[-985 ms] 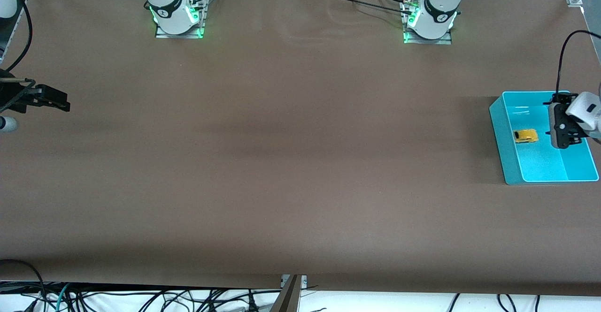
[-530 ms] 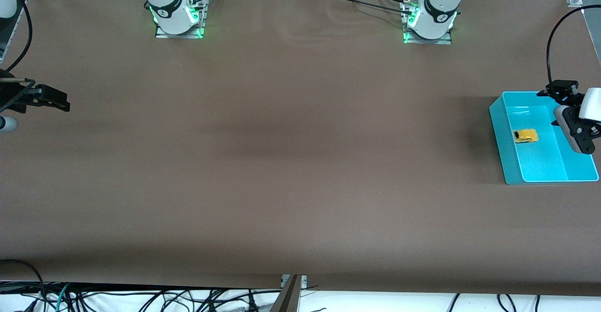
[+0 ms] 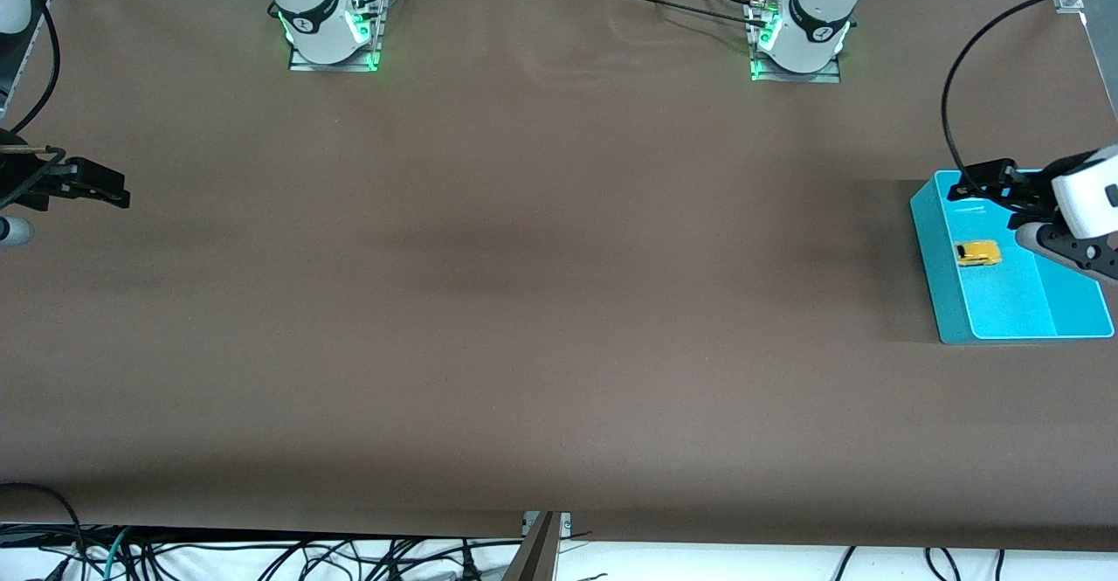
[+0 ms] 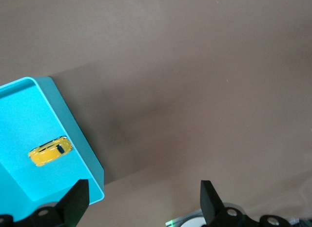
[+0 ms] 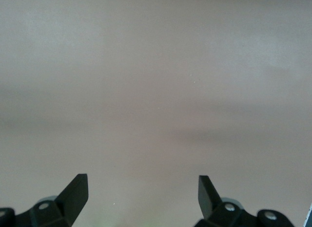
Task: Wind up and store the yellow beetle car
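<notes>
The left wrist view shows the yellow beetle car [image 4: 49,151] lying inside the teal tray [image 4: 78,134], just beside one long wall, with the left gripper [image 4: 141,200] spread wide and empty. From the front, the car [image 3: 977,253] sits in the tray [image 3: 933,258] at the bench edge on the left arm's end. The left gripper [image 3: 987,181] hangs tilted over the tray. The right gripper [image 3: 109,190] waits at the other end's edge, fingers [image 5: 75,190] wide over bare brown bench [image 5: 156,90]. No writing is readable.
</notes>
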Robot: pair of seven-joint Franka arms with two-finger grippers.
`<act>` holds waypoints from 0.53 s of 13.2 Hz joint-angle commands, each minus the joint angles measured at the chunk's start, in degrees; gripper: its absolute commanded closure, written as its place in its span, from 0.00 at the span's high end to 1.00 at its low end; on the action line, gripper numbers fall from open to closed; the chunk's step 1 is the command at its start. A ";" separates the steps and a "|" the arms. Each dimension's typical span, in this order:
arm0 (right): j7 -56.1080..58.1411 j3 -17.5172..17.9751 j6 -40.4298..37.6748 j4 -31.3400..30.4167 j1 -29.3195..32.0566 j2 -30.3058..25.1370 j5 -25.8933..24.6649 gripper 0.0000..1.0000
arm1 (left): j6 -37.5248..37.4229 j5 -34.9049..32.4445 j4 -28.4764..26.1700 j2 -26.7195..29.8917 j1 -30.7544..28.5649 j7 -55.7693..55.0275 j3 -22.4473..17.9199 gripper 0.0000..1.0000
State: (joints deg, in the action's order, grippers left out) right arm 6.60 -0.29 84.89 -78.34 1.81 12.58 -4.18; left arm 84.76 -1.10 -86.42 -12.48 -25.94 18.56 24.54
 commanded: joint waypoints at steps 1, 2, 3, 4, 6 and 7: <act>0.51 -0.06 0.28 -0.50 0.21 -0.97 0.58 1.00 | 9.69 3.21 -13.48 9.56 6.57 -3.70 -6.50 1.00; 0.51 -0.06 0.19 -0.50 0.21 -0.97 0.58 1.00 | 11.28 3.47 -13.86 10.10 11.56 -5.71 -11.48 1.00; 0.51 -0.06 0.28 -0.50 0.21 -0.97 0.58 1.00 | 11.39 3.74 -13.17 10.02 17.62 -8.16 -16.93 1.00; 0.51 -0.06 0.28 -0.50 0.21 -0.97 0.58 1.00 | 11.39 3.65 -12.12 9.84 20.46 -9.06 -19.85 1.00; 0.51 -0.06 0.28 -0.50 0.21 -0.97 0.58 1.00 | 10.34 2.78 -9.39 9.75 21.28 -9.16 -19.97 1.00; 0.51 -0.06 0.28 -0.50 0.21 -0.89 0.58 1.00 | 9.12 3.30 -8.51 9.84 21.28 -9.16 -19.88 1.00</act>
State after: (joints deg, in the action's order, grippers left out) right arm 6.61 -0.29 84.96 -78.34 1.83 12.57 -4.18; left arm 95.41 1.24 -96.60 -3.50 -5.67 10.24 5.62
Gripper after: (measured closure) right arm 0.000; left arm 0.000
